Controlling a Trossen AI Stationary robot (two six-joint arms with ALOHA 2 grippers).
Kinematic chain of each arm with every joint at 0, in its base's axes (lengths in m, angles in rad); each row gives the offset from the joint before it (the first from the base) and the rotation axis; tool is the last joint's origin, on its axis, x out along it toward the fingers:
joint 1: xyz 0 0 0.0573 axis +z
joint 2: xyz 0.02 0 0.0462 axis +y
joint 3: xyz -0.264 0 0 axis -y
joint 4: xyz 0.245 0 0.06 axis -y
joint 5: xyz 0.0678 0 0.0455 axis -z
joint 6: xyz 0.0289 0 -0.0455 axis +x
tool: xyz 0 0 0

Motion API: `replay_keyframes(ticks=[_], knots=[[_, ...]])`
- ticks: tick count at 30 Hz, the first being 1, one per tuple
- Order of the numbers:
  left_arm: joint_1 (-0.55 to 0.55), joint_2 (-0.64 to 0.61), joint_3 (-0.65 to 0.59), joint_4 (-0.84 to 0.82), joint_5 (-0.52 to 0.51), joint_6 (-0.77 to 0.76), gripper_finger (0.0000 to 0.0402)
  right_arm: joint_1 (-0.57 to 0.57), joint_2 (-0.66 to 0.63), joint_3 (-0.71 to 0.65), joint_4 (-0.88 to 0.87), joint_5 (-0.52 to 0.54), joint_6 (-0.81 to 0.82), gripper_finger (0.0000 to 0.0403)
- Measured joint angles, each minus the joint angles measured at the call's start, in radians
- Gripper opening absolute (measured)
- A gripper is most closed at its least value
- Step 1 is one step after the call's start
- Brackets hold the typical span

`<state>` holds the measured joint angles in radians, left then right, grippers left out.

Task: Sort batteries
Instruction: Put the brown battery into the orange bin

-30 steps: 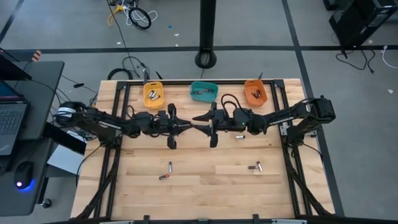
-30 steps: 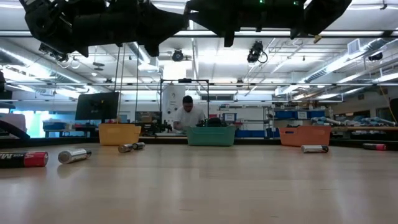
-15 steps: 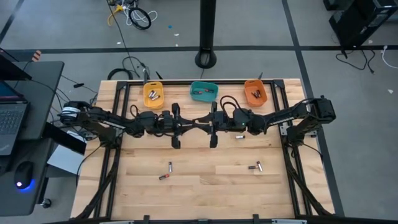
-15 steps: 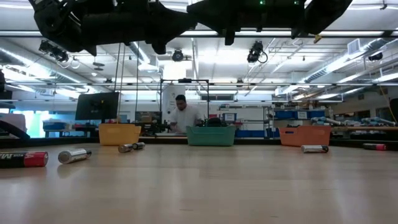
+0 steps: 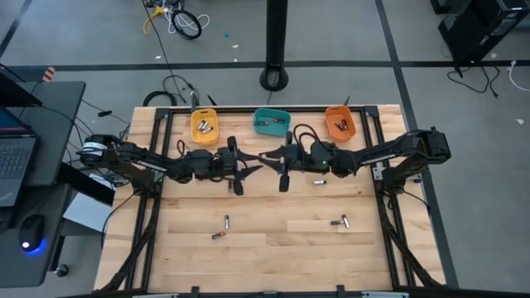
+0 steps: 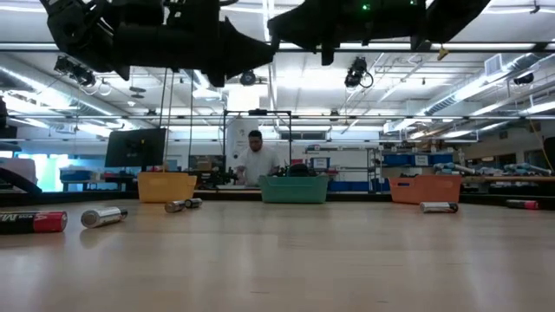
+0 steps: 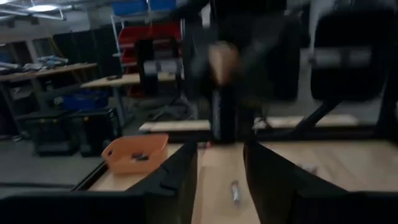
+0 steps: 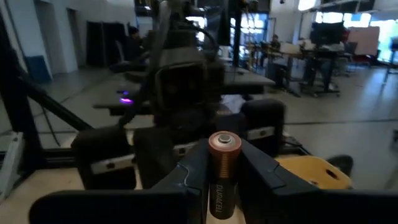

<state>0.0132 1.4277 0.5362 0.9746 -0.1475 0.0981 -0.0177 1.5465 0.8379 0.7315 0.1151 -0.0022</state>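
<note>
My two grippers meet tip to tip above the middle of the table. My right gripper (image 8: 222, 155) is shut on a battery (image 8: 222, 171) with a black body and a copper end. My left gripper (image 7: 221, 158) faces it, open, its fingers just short of that battery (image 7: 222, 93) and apart from it. Loose batteries lie on the wood: two near the front left (image 5: 226, 221) (image 5: 218, 235), two at the front right (image 5: 345, 221), one under the right arm (image 5: 319, 181). My right gripper pinches the battery's black body (image 8: 222, 186) between its two fingers, the copper end (image 8: 223, 142) sticking out past them. The fingers reach in level from the table's right side and lie across the battery. It is lifted clear of the table.
Three bins stand along the far edge: yellow (image 5: 204, 126), teal (image 5: 272, 122), orange (image 5: 339, 122), each with a few batteries in it. The near half of the table holds only the loose cells. A person stands in the room behind the table.
My right gripper has shut on the battery held out between the two arms. After that my left gripper opened and let go of it. The battery stays in the air, now in the right gripper alone. Both wrists have rolled a little.
</note>
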Motion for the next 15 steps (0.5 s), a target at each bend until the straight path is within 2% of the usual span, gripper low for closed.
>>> replay_keyframes(ticks=[4, 8, 12, 15], knots=[[0.0, 0.0, 0.0, -0.046, -0.064, 0.007, 0.0149, -0.039, -0.085, 0.0, -0.152, 0.056, -0.018, 0.0065], [0.001, 0.0, 0.0, -0.1, -0.097, 0.007, 0.0151, -0.093, -0.226, 0.002, -0.43, 0.176, -0.014, 0.0065], [0.0, 0.0, -0.001, -0.14, -0.098, 0.014, 0.0151, -0.188, -0.348, 0.002, -0.765, 0.328, 0.082, 0.0065], [0.0, 0.0, -0.001, -0.149, -0.098, 0.028, 0.0151, -0.299, -0.397, 0.002, -0.994, 0.363, 0.182, 0.0065]])
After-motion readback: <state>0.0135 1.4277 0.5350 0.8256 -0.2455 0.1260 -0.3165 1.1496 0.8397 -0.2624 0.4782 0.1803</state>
